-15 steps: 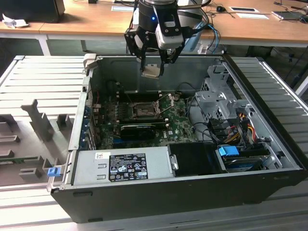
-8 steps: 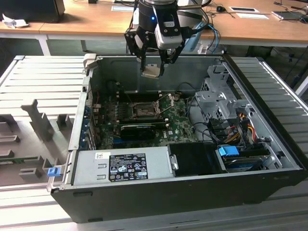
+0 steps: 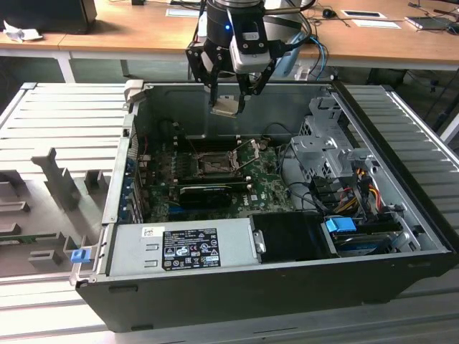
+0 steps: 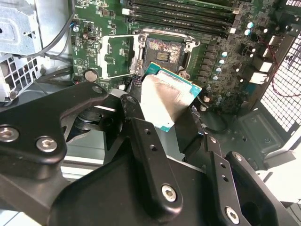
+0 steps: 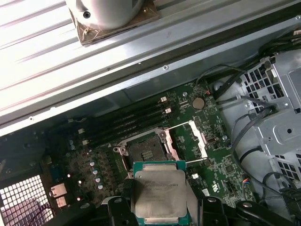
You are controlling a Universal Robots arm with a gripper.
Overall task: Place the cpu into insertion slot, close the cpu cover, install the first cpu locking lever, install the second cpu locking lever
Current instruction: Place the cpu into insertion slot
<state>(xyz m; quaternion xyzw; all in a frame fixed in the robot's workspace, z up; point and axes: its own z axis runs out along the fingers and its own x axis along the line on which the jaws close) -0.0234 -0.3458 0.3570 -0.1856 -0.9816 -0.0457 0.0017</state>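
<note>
The black two-fingered tool [image 3: 229,106] is pinching the flat, pale beige-silver square cpu [image 3: 224,109] by opposite edges, its dark fingers [image 4: 141,136] pressed against the chip's sides. In both wrist views the cpu [image 4: 167,101] [image 5: 159,193] sits between the fingers with its metal face showing and a thin green border around it. The tool hangs in the air over the open computer case, and the chip is clear of the board below it. Beneath the tool, and a little beyond the chip in the wrist views, lies the square dark insertion slot [image 3: 215,166] [image 4: 163,52] [image 5: 146,151] with its grey metal rim, uncovered and holding nothing. Just beside the slot the thin silver-grey metal cpu cover [image 4: 115,56] [image 5: 190,139] stands swung open, its cut-out middle showing the green circuit board [image 3: 265,186] behind. Farther from the tool, a long black card [image 3: 204,193] lies across the board, and a grey metal power supply box [image 3: 179,247] fills the near side of the dark case [image 3: 287,287], which rests on a grey ribbed metal counter [image 3: 57,115].
</note>
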